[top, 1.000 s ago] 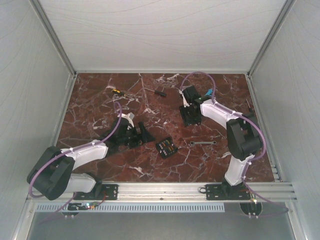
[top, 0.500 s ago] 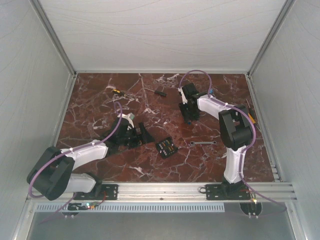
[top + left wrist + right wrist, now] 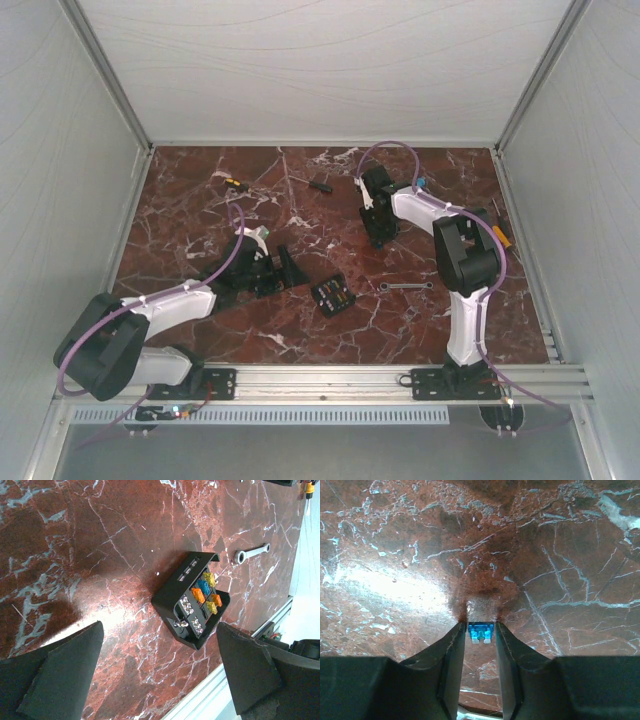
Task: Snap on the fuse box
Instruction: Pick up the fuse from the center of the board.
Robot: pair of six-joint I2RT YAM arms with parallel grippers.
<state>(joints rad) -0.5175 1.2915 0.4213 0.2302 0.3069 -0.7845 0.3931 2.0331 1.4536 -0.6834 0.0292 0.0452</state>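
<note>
Glossy marble table (image 3: 200,210); black plastic fuse box (image 3: 192,600).

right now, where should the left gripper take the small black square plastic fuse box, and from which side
Probably from above, across two opposite outer walls: the fuse box lies flat on the marble table, coloured fuses up, walls straight and parallel. The open left gripper faces it.

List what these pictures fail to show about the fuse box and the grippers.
Top external: the fuse box's fuses are too small to count; the right gripper hides whatever it holds.
Left wrist: the left gripper's open fingers are cut off by the bottom edge.
Right wrist: the fingers hide whether the blue fuse rests on the table; the fuse box is out of frame.
</note>
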